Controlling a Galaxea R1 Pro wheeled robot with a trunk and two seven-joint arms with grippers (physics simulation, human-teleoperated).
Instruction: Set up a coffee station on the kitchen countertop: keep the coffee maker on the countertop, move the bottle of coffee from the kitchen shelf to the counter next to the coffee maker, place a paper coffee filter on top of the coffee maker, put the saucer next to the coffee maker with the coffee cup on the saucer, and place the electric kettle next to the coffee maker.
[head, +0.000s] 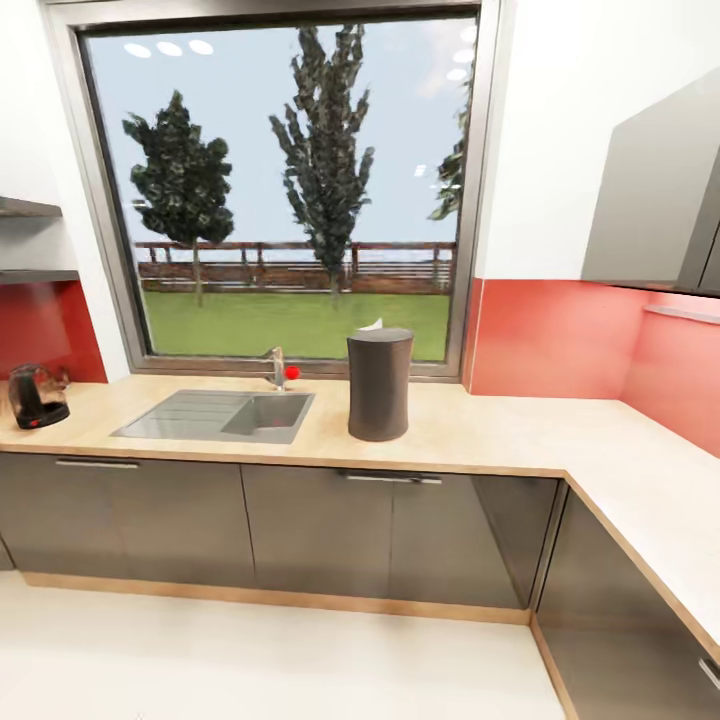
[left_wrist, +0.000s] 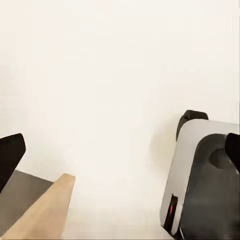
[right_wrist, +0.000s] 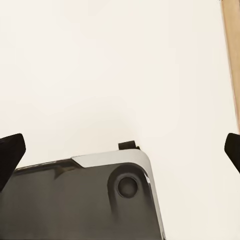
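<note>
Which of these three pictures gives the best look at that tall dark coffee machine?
The head view: the coffee maker stands whole on the countertop, right of the sink, something white poking from its top. Both wrist views look down at pale floor and robot parts instead.

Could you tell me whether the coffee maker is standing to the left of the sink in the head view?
No, the coffee maker stands on the countertop right of the sink.

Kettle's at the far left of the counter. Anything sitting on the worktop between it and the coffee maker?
Only the sink and its tap lie between the electric kettle and the coffee maker; the sink is recessed, the tap stands at the back, so the worktop's front strip looks passable.
</note>
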